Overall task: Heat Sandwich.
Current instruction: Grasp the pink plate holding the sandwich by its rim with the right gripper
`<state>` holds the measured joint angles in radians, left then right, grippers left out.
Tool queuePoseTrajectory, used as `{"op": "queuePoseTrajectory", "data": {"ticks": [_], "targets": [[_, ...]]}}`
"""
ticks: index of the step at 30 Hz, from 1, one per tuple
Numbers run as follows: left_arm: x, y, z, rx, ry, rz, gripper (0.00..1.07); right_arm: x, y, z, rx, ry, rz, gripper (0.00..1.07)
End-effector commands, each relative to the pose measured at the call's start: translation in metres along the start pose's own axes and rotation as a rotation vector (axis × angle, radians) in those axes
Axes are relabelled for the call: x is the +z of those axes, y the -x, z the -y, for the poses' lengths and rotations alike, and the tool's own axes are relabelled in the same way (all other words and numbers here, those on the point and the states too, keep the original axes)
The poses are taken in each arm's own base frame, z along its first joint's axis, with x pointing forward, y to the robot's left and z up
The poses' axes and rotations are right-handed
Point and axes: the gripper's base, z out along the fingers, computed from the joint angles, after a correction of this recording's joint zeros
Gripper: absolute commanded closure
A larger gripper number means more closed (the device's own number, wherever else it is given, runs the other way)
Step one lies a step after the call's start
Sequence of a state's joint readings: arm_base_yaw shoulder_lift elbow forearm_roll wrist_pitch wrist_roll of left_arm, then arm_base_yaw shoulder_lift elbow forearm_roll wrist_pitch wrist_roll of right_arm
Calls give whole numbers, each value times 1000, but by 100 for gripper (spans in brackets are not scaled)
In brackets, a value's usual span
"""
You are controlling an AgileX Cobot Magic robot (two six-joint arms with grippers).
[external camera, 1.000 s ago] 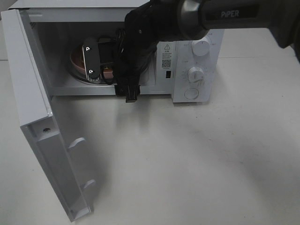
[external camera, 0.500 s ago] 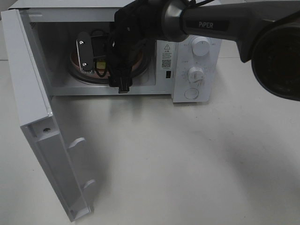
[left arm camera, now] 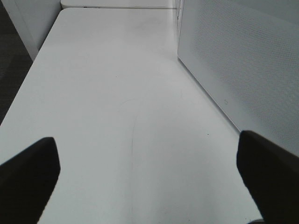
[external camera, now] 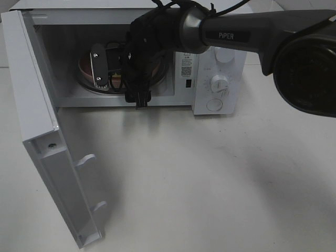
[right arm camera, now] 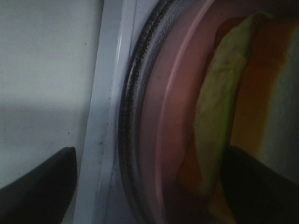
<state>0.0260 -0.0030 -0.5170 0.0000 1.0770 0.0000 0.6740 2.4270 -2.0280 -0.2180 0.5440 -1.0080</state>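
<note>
The right gripper [external camera: 113, 71] is inside the white microwave [external camera: 220, 84], jaws spread wide and not clamped on anything that I can see. One black finger [external camera: 98, 67] sits over the round pink plate [right arm camera: 180, 107], the other is over the white microwave floor. The left gripper [left arm camera: 149, 177] is also wide open and empty, hanging over the bare white tabletop [left arm camera: 117, 93] next to a perforated white panel [left arm camera: 243, 60].

The table is plain white, slightly scuffed, and the microwave door [external camera: 50, 142] is swung fully open on the left side of the overhead view.

The sandwich [right arm camera: 243, 107] is on the pink plate, which rests on the glass turntable [right arm camera: 133, 107] inside the oven — white bread, tan-orange crust, and pale green filling showing at the edge.
</note>
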Motion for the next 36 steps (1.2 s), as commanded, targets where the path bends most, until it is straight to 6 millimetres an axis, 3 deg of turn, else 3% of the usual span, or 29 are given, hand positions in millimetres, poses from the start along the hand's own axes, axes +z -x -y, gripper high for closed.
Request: {"op": "queuePoseTrajectory", "data": {"ticks": [1, 11, 14, 15, 16, 17, 19, 20, 21, 36], "targets": [[-1, 0, 0, -1, 3, 18, 9, 6, -2, 0, 8, -9, 6, 28], [-1, 0, 0, -1, 3, 18, 9, 21, -4, -8, 32, 14, 2, 35], [-1, 0, 0, -1, 3, 18, 9, 19, -4, -7, 64, 13, -2, 52], [-1, 0, 0, -1, 3, 18, 9, 19, -4, -7, 64, 13, -2, 52], [-1, 0, 0, -1, 3, 18, 9, 17, -4, -6, 77, 8, -3, 59], [-1, 0, 0, -1, 3, 18, 9, 14, -5, -3, 89, 2, -14, 78], [-1, 0, 0, -1, 3, 18, 9, 12, -6, -3, 103, 10, -22, 97], [-1, 0, 0, -1, 3, 18, 9, 12, -6, -3, 103, 10, -22, 97], [-1, 0, 0, -1, 3, 18, 9, 11, -7, -3, 102, 13, -27, 107], [-1, 0, 0, -1, 3, 18, 9, 3, -12, 2, 115, 19, -33, 107]]}}
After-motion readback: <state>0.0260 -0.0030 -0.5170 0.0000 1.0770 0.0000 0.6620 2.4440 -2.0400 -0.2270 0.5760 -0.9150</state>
